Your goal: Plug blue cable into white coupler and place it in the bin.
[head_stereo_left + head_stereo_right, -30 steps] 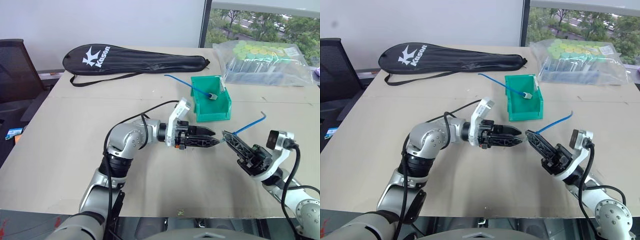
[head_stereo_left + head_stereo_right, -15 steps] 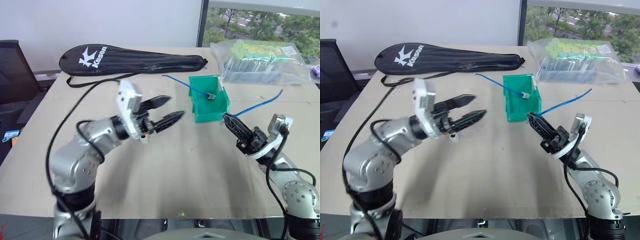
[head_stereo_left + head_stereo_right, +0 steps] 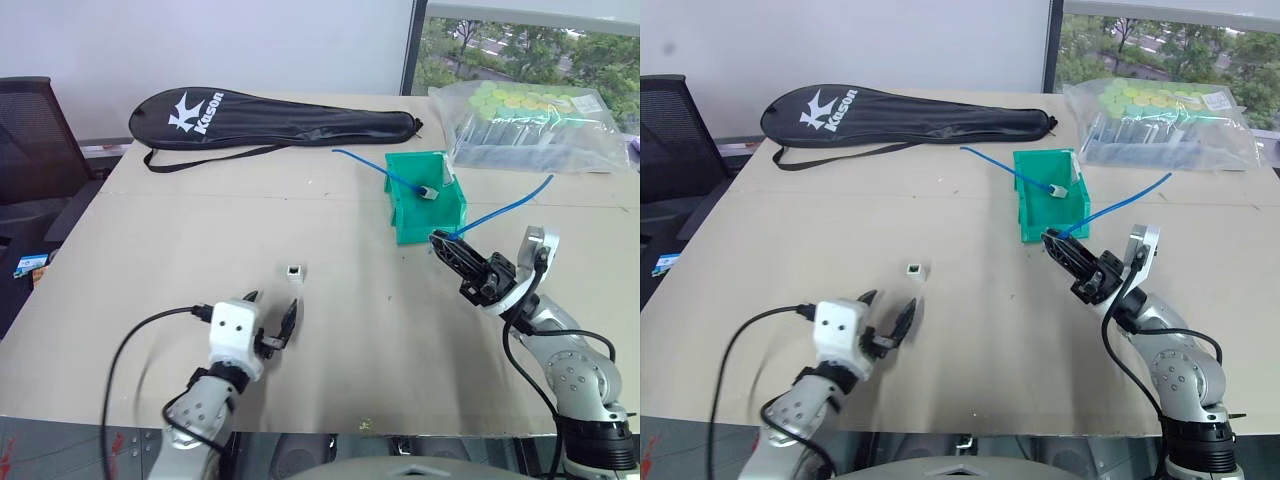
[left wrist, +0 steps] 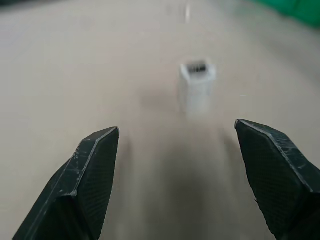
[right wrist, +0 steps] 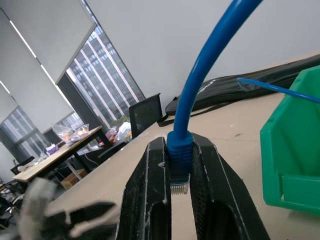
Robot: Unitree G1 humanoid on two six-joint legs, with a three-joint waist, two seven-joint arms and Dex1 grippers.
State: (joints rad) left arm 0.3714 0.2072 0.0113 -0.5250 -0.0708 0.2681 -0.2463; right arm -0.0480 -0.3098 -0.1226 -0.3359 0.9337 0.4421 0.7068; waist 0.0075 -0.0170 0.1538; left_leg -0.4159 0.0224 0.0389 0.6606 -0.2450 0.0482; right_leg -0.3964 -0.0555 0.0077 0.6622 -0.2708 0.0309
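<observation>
The white coupler (image 3: 293, 270) stands alone on the brown table, its dark socket facing up. My left gripper (image 3: 272, 312) hovers low just in front of it, open and empty. In the left wrist view the coupler (image 4: 197, 82) sits ahead of the gap between the fingers (image 4: 95, 165). My right gripper (image 3: 440, 243) is shut on the plug end of the blue cable (image 3: 500, 213), whose free length arcs up to the right. The clear plug (image 5: 179, 187) shows between the right fingers. The green bin (image 3: 430, 222) stands just behind the right gripper.
Another blue cable with a greyish coupler (image 3: 427, 190) lies in the bin and trails out over its left wall. A black racket bag (image 3: 270, 112) lies at the back. A clear bag of tubes (image 3: 530, 125) sits back right, and a black chair (image 3: 35, 130) stands at left.
My left arm swung away from the right gripper, left and down toward the table's front edge. The white coupler now stands in plain view on the table. The right gripper shifted slightly toward the bin.
</observation>
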